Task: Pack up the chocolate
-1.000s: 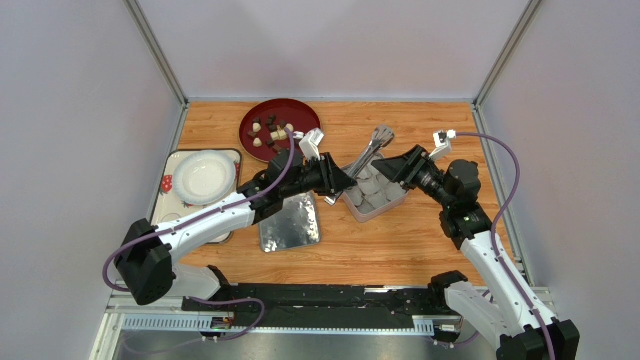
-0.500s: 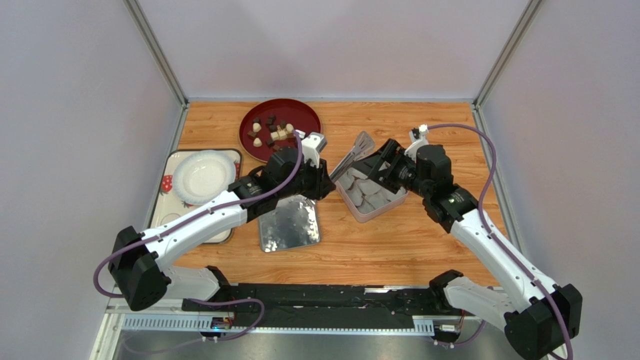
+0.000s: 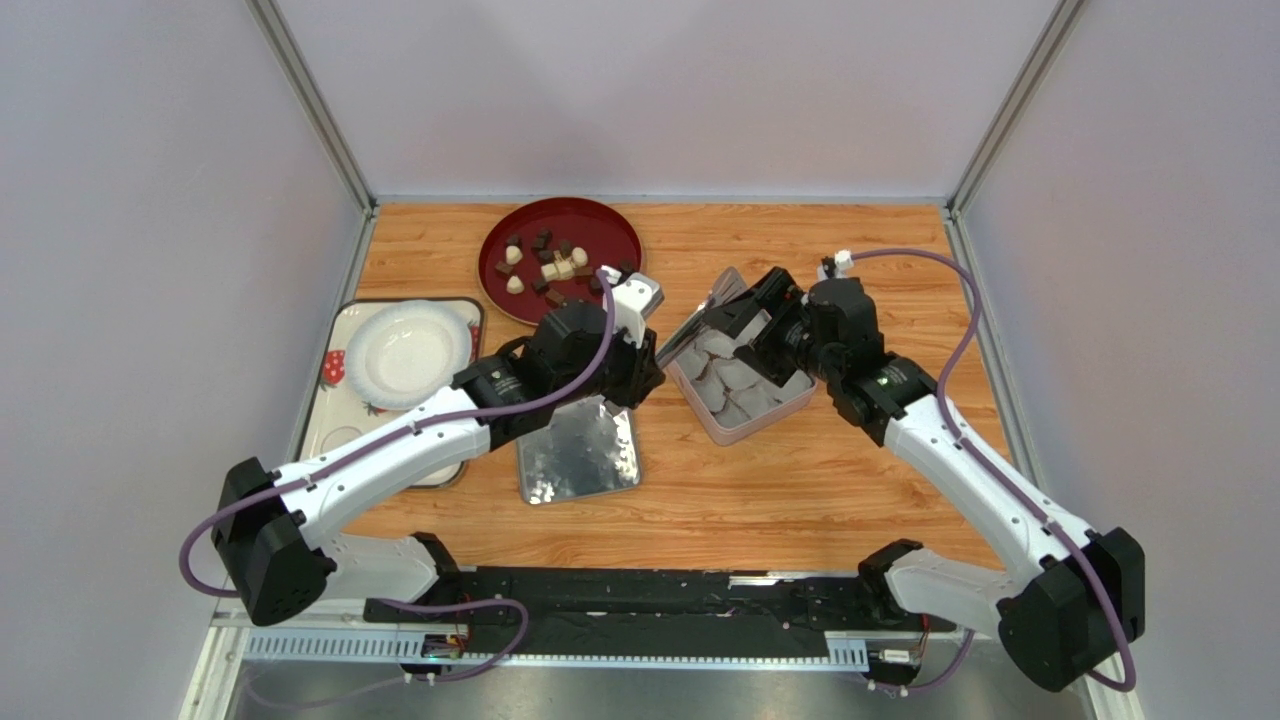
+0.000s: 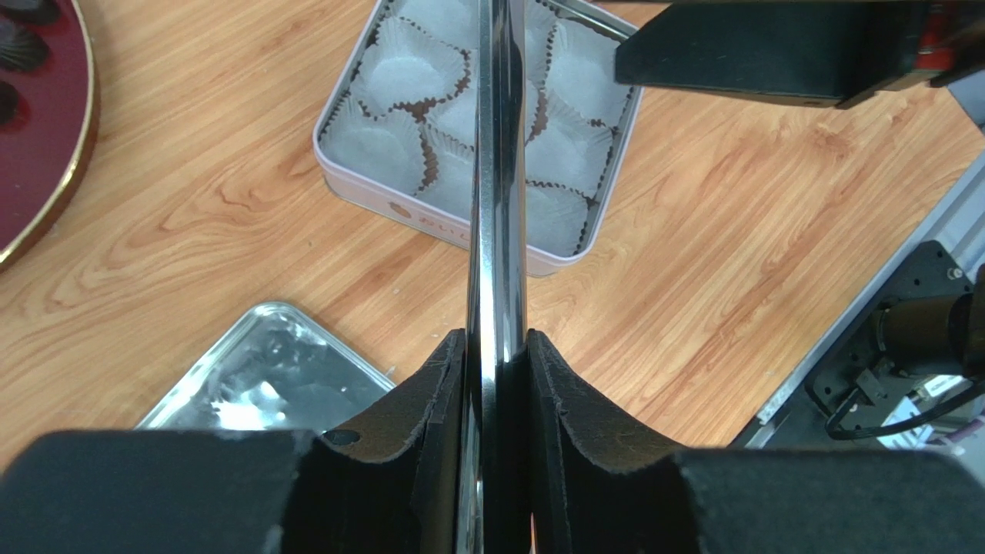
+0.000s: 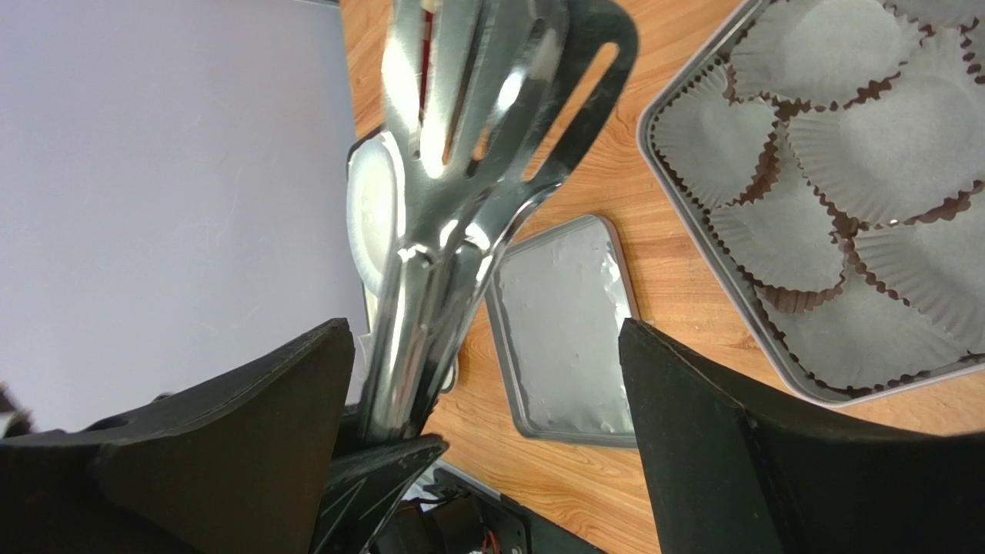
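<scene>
Brown and white chocolate (image 3: 541, 264) sits on the red plate (image 3: 613, 225), upper left of middle; none is in the tin (image 3: 739, 437) yet. The tongs (image 3: 706, 312) have been lifted above the tin, so scooping can start soon. The left gripper (image 4: 497, 358) squeezes their handle tight. The right gripper (image 5: 483, 346) has moved in, fingers (image 5: 231, 427) spread wide around the tongs' tip.

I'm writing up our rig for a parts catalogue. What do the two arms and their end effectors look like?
Both the left arm and right arm have white link shells with chunky black joints. A purple cable loops loosely outside each. The left end effector and right end effector each have two matte black, wedge-shaped fingers; no markings show.
</scene>
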`<state>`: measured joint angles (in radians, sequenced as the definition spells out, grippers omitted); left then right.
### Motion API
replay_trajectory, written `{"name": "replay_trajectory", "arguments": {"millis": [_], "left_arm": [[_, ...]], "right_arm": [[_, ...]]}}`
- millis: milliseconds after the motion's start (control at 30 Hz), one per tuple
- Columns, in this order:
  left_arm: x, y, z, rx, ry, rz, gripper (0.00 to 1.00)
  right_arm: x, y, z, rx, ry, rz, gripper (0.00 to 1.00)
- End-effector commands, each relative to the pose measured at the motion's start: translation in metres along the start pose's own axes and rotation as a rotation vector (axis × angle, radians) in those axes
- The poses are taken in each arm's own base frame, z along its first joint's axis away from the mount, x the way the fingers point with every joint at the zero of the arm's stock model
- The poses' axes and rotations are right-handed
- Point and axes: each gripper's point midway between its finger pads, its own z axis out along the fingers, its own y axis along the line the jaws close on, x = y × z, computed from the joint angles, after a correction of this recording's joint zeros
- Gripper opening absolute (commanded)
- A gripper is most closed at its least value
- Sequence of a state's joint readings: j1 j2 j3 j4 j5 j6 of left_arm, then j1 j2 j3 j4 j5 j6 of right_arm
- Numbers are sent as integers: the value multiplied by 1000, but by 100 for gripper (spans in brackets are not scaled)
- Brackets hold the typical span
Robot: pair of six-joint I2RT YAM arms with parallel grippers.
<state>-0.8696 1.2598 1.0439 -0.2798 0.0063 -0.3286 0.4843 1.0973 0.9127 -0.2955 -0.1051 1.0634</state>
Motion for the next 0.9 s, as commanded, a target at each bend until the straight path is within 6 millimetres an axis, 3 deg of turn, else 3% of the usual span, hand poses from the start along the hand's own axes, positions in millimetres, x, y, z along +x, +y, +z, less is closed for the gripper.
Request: {"name": "replay_trajectory", "arguments": {"millis": [0,267,467,633,867], "left_arm": [[-35,-9,-17,-2,-99,84,29],[-32,-8,-17,-37,-80,144,30],[-30,-9,-16,-66,-70,194,30],[-28,-10,-14,-87,-59,213,31],[-27,-14,-12,-95,-56,227,34]], "right_arm": [[-9,26,7,-43,-21,48,89],[0,31,18,-61,-3,80,86],[8,27,28,-50,11,109,77],[13,28,33,-54,18,122,68],[20,27,38,-55,37,132,42]]}}
